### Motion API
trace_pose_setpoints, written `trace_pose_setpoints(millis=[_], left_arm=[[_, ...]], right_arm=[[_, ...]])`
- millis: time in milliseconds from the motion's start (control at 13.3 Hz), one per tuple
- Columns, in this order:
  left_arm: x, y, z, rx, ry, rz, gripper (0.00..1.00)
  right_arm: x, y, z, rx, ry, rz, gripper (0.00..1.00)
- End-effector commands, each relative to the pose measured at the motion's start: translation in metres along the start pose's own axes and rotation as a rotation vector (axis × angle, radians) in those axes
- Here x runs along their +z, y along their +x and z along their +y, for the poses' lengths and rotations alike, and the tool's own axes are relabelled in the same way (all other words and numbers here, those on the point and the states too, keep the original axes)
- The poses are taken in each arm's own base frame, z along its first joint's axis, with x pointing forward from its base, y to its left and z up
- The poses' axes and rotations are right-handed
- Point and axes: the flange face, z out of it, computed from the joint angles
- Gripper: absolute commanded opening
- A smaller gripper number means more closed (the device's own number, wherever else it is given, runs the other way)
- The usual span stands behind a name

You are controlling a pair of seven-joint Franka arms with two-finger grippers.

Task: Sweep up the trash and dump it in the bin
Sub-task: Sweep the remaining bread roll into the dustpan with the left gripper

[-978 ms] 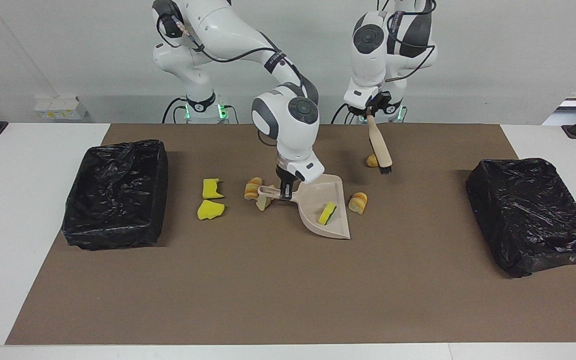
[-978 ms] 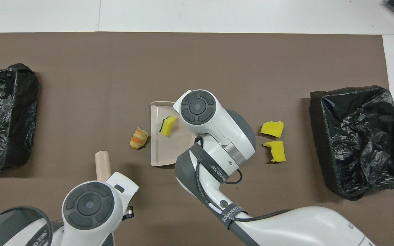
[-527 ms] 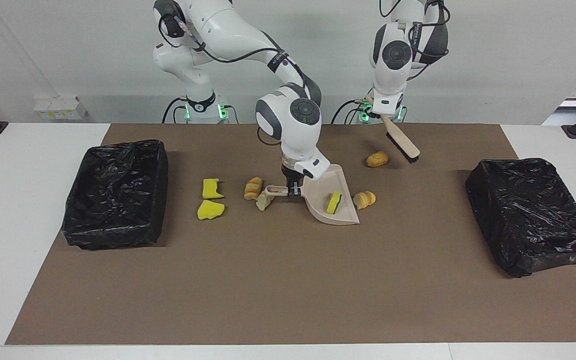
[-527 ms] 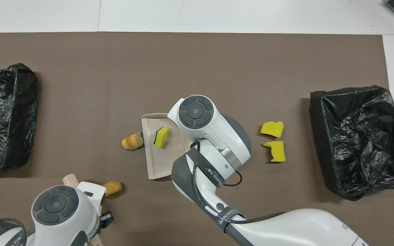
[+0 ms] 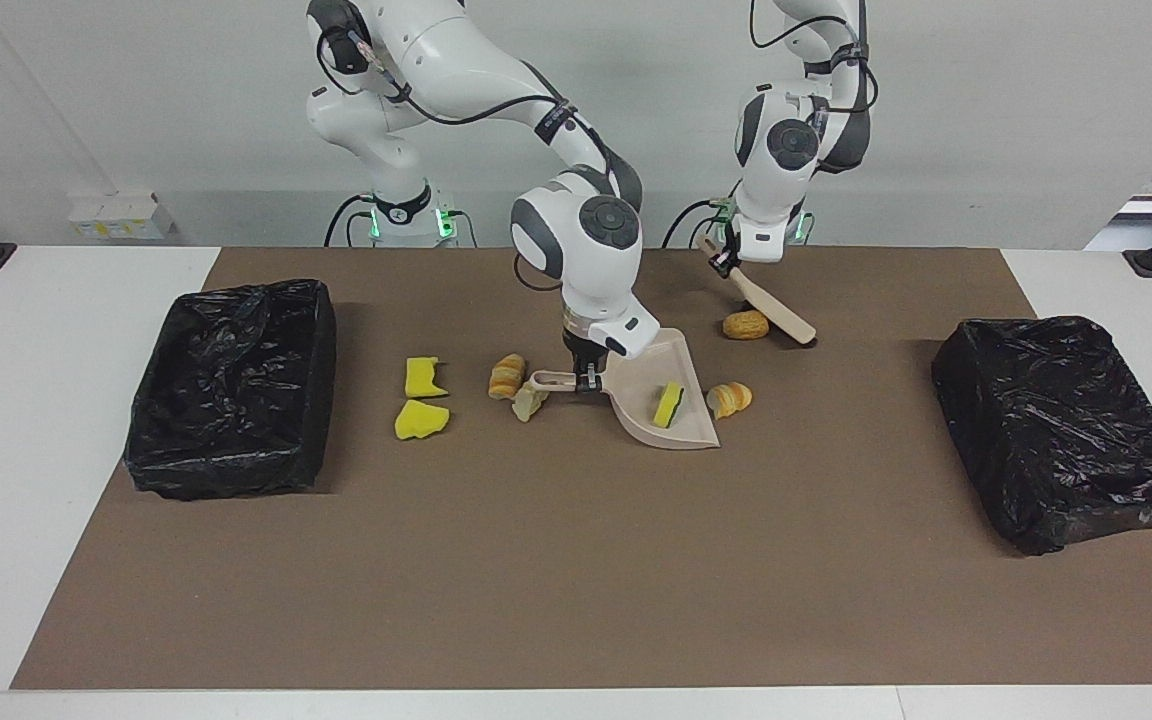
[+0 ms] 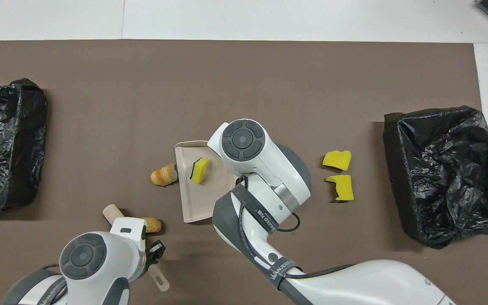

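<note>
My right gripper (image 5: 584, 380) is shut on the handle of the beige dustpan (image 5: 636, 385), which rests on the mat with a green-backed yellow sponge (image 5: 669, 404) in it. A croissant piece (image 5: 729, 399) lies at the pan's mouth. My left gripper (image 5: 726, 258) is shut on the beige brush (image 5: 771, 310), whose head is down beside a bread lump (image 5: 745, 325). Two yellow sponge chunks (image 5: 423, 377) (image 5: 421, 420) and two bread pieces (image 5: 507, 376) (image 5: 528, 402) lie beside the pan's handle. In the overhead view the pan (image 6: 201, 199), sponge (image 6: 200, 169) and croissant (image 6: 164, 175) show.
A black-lined bin (image 5: 226, 470) stands at the right arm's end of the brown mat, and another (image 5: 1086, 500) at the left arm's end. The mat's half farther from the robots is bare.
The right arm turned the dustpan and nudged the croissant, then held still. The left arm swung the brush outward, then lowered its head beside the bread lump, which shifted slightly.
</note>
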Motion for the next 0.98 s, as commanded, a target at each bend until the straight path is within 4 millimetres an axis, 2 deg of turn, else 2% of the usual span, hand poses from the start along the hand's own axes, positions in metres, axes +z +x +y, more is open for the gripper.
trace_pose_setpoints(millis=[0, 151, 301, 527, 677, 903], left_arm=[[-0.006, 0.029, 0.073, 0.126, -0.051, -0.01, 0.0], [-0.024, 0.033, 0.104, 0.246, -0.029, 0.067, 0.0], [-0.04, 0.02, 0.135, 0.32, -0.051, 0.087, 0.0], [-0.047, -0.002, 0.138, 0.457, 0.009, 0.131, 0.0], [-0.065, -0.011, 0.135, 0.514, 0.047, 0.13, 0.0], [-0.083, -0.015, 0.116, 0.617, 0.145, 0.075, 0.0]], right_arm=[[-0.002, -0.003, -0.008, 0.013, -0.005, 0.022, 0.0], [-0.002, -0.004, -0.008, 0.017, -0.004, 0.023, 0.0], [-0.003, -0.004, -0.007, 0.017, -0.005, 0.024, 0.0], [-0.001, -0.009, -0.005, 0.026, 0.001, 0.021, 0.0], [0.005, -0.015, -0.007, 0.021, 0.02, 0.009, 0.0], [0.007, -0.024, -0.007, 0.026, 0.025, 0.004, 0.0]])
